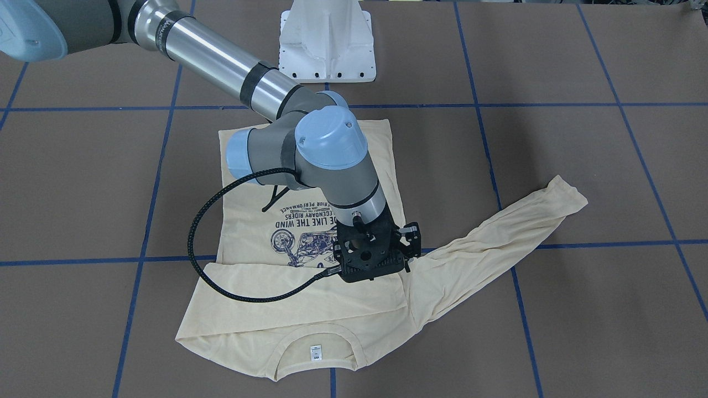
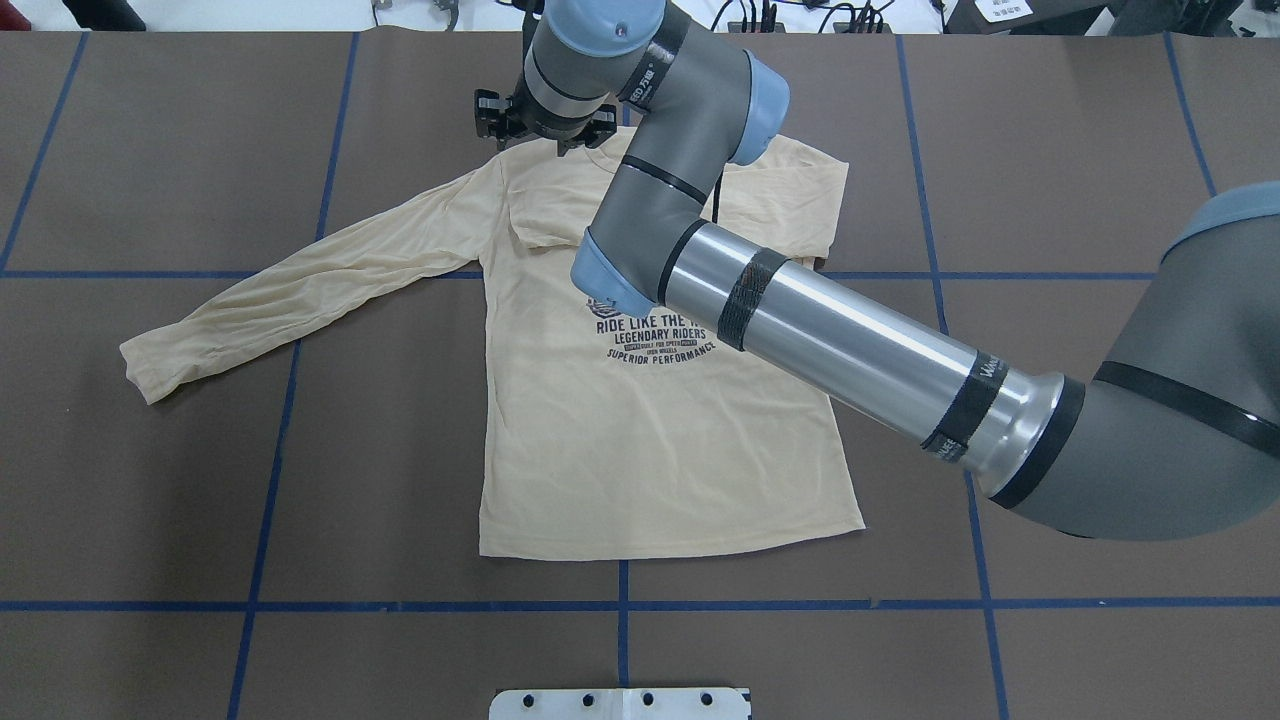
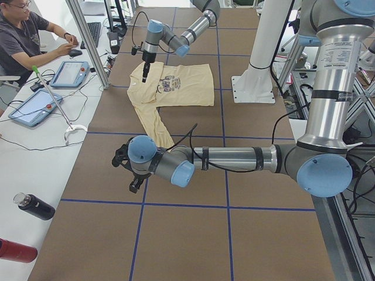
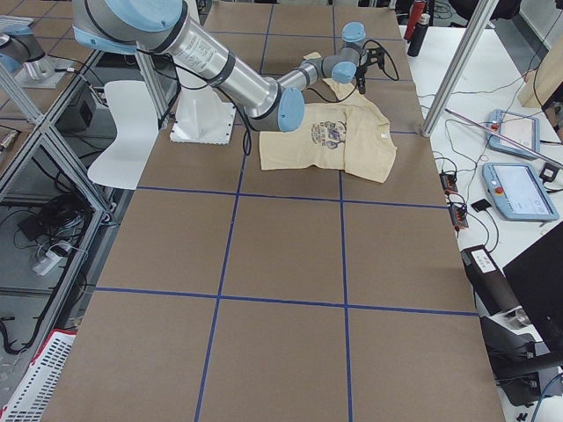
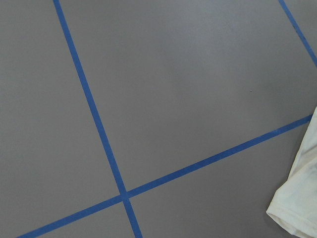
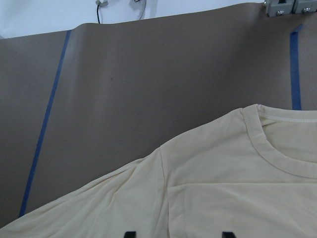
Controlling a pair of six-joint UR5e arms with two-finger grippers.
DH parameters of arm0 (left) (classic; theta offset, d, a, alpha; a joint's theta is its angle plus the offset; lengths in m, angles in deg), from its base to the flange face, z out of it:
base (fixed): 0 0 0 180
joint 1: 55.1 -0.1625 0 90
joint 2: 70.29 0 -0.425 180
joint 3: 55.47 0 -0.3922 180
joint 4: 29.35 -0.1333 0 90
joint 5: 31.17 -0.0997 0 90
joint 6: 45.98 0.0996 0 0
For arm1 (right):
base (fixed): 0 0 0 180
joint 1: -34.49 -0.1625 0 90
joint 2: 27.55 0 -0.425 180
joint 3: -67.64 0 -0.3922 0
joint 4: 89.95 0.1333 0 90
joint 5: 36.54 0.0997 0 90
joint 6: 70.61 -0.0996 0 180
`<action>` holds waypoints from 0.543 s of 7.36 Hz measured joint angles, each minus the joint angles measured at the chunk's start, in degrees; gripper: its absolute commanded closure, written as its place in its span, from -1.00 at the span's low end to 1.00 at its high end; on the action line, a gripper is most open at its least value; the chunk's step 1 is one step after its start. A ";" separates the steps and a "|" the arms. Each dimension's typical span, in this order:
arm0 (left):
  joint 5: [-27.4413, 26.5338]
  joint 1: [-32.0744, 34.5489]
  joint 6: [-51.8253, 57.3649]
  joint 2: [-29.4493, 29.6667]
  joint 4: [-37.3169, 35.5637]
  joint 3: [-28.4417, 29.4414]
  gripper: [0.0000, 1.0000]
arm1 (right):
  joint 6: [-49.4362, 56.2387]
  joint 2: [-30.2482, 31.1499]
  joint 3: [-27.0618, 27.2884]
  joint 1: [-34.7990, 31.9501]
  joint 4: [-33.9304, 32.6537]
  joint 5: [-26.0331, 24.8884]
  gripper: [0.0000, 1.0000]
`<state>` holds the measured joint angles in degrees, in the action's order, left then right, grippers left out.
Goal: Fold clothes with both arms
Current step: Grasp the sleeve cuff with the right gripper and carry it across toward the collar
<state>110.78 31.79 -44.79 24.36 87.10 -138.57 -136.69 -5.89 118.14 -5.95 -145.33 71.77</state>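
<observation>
The overhead camera looks forward and down, with the white base (image 2: 620, 703) at 6 o'clock. The front-facing camera looks steeply back from across the table, and there the base sits at 12 o'clock. Both share the shirt (image 2: 650, 440), which the right wrist camera sees close up.

1 shirt (image 2: 650, 450), 2 arms (image 2: 850, 345) (image 3: 234, 158), 1 pedestal (image 1: 327, 44), 1 pers. (image 3: 23, 35), 2 tablets (image 3: 69, 74) (image 3: 32, 107), 2 btls (image 3: 35, 206) (image 3: 14, 250).

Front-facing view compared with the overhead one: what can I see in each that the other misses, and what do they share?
Only the front-facing view shows the small white neck tag, the motorcycle drawing and most of the right pincer. Only the overhead view shows the bottom hem unbroken; there the right arm hides the tag and drawing. Both show the cream shirt, one sleeve stretched out sideways, that same arm and the blue tape lines.
</observation>
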 measured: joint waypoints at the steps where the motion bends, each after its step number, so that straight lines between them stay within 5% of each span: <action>1: -0.02 -0.06 -1.18 0.08 0.02 -0.13 -0.99 | -0.66 0.02 0.15 -0.01 -0.05 -0.13 -1.00; 4: -1.36 -2.06 -12.68 0.31 6.61 -0.69 -0.99 | -1.85 2.52 4.94 -0.33 -6.67 0.19 -1.00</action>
<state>109.42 29.73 -57.47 24.67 93.71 -139.26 -138.54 -3.37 123.08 -6.28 -151.99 71.96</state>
